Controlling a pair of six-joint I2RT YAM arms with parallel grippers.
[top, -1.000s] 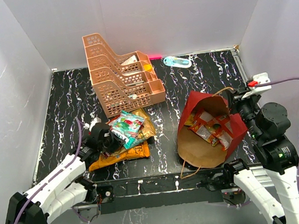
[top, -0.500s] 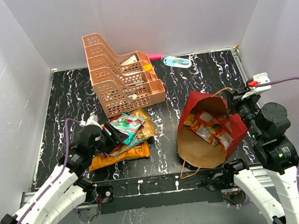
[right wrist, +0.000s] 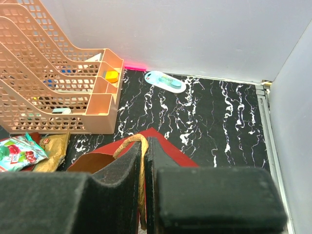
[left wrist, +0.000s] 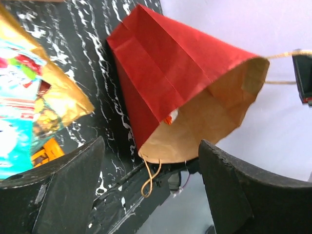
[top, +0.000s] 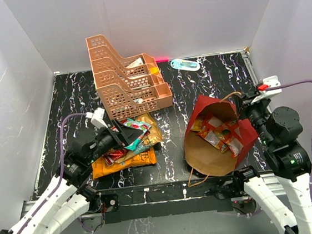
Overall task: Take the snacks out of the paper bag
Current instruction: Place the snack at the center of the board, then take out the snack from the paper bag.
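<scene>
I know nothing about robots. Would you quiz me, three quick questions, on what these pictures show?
1. True or false: the paper bag holds no snacks.
2. What does the right gripper pinch? A: the twine handle. B: the peach rack. C: the small bottle.
3. Fill in: the left gripper, over the snack pile, has its jaws ___.

Key: 1 false, red and orange packets lie inside. 2 A. 3 open.
</scene>
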